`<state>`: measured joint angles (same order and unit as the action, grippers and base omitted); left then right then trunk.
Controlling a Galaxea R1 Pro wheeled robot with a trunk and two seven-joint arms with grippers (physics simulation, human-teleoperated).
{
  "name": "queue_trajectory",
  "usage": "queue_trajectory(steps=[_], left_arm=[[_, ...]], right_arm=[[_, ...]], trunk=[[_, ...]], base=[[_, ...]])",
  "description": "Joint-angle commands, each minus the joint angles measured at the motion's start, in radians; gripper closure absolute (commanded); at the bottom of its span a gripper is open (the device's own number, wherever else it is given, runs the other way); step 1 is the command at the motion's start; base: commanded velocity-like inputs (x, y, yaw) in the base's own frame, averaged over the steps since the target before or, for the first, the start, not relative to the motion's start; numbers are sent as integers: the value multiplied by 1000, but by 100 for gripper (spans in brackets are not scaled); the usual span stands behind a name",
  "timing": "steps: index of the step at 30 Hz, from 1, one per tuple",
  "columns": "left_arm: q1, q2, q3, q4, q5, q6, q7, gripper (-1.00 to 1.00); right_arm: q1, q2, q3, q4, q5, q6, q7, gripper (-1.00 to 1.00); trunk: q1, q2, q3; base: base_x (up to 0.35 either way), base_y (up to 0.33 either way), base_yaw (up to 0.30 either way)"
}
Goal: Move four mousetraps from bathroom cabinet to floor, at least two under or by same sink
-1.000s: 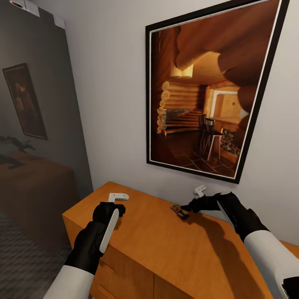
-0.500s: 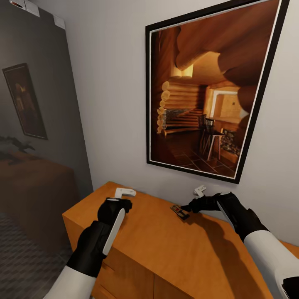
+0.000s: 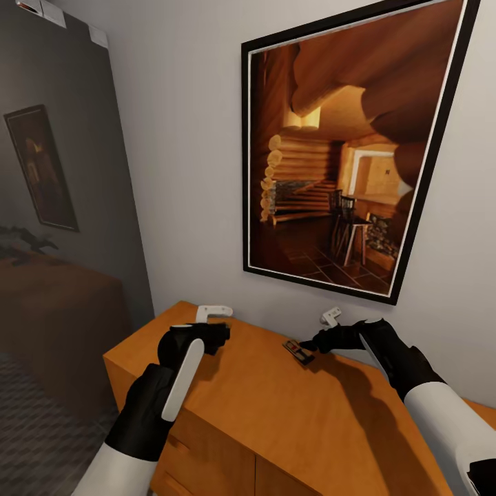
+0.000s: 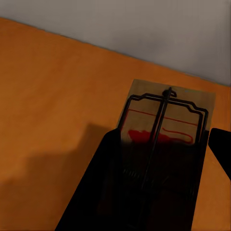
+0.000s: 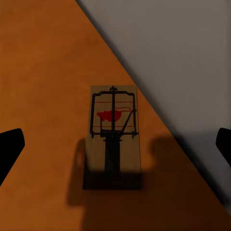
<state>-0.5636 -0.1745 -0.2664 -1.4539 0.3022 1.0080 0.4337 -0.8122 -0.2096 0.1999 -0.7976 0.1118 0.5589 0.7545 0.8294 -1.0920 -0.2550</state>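
Note:
On the orange-brown cabinet (image 3: 275,406) top, near the wall, lies one mousetrap (image 3: 297,350), a small board with a wire bar and a red mark (image 5: 113,130). My right gripper (image 3: 325,329) hovers just behind it, open; its dark fingertips (image 5: 9,147) stand wide on either side of the trap without touching. My left gripper (image 3: 213,313) is over the cabinet's left back corner. In the left wrist view a second mousetrap (image 4: 166,120) sits close between the dark fingers (image 4: 221,151), and the gripper looks shut on it.
A large black-framed picture (image 3: 344,151) of a log interior hangs on the pale wall right above the cabinet. At the left a grey wall (image 3: 62,172) carries a small dark picture, with a dark low piece of furniture (image 3: 55,310) below it.
My left gripper has moved across the cabinet top toward the wall and a little right. The right arm and its mousetrap have stayed still.

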Motion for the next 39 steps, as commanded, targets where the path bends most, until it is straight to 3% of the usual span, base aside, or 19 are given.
queue_trajectory(steps=[1,15,26,32,39], left_arm=[[-1,0,0,-3,13,3,11,100],[-1,0,16,-6,42,1,6,100],[-1,0,19,-18,38,0,9,100],[-1,0,26,-81,37,0,11,100],[-1,0,18,-98,37,0,12,100]], right_arm=[[-1,-1,1,-2,10,1,6,-100],[-1,-1,1,-2,11,1,6,-100],[-1,-1,1,-2,11,1,6,-100],[-1,0,1,-2,12,1,5,-100],[-1,2,2,-2,13,2,5,-100]], trunk=[[0,-1,-1],[0,-1,-1],[0,-1,-1],[0,-1,-1],[0,-1,-1]], base=[[0,0,0],[0,0,0],[0,0,0],[0,0,0],[0,0,0]])
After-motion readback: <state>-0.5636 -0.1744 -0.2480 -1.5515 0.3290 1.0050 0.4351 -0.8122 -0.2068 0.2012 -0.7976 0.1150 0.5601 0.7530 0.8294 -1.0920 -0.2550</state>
